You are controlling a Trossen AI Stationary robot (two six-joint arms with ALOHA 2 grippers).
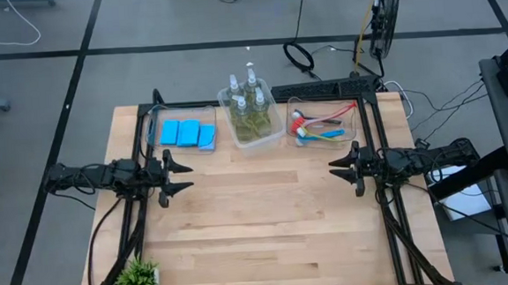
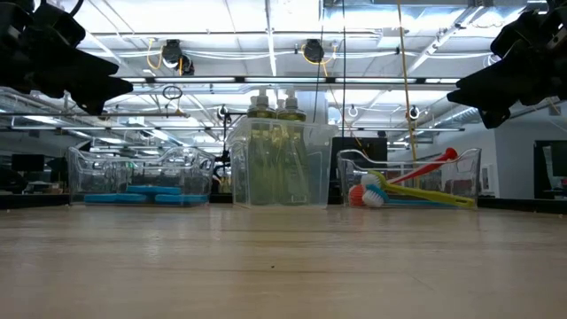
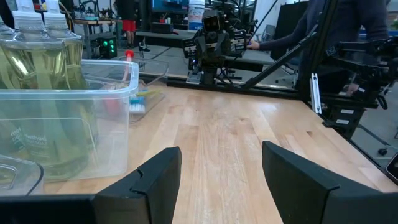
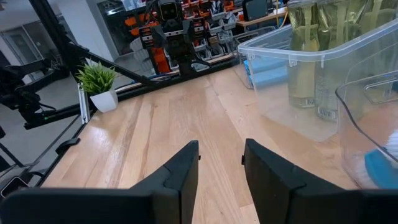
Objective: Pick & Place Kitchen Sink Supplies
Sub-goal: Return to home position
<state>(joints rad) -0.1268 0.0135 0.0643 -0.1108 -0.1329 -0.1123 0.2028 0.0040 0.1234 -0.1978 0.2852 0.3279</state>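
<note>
Pale wooden worktop (image 1: 267,212) fills the scene, with three clear bins lined up along its far edge and nothing loose seen on the bare wood in front of them.

The sorting is judged to be finished, or very nearly so, since every supply in sight is already contained. Only the parking of the arms appears to be left.

- Blue sponges (image 1: 187,133) are laid flat in the left bin (image 1: 184,111).
- Pump bottles (image 1: 250,103) of yellow-green liquid are stood upright, packed together, in the middle bin (image 1: 223,96).
- Brushes (image 1: 319,130) are laid lengthwise in the right bin (image 1: 322,100), red and blue handles among them.

A small plant (image 1: 139,278) is kept at the near left corner, well apart from the bins.

The left claw (image 1: 190,176) is held above the worktop's left side, fingers spread and nothing between them. The right claw (image 1: 333,170) is held opposite on the right side, likewise parted and empty. Both are pointed inward, towards each other.
</note>
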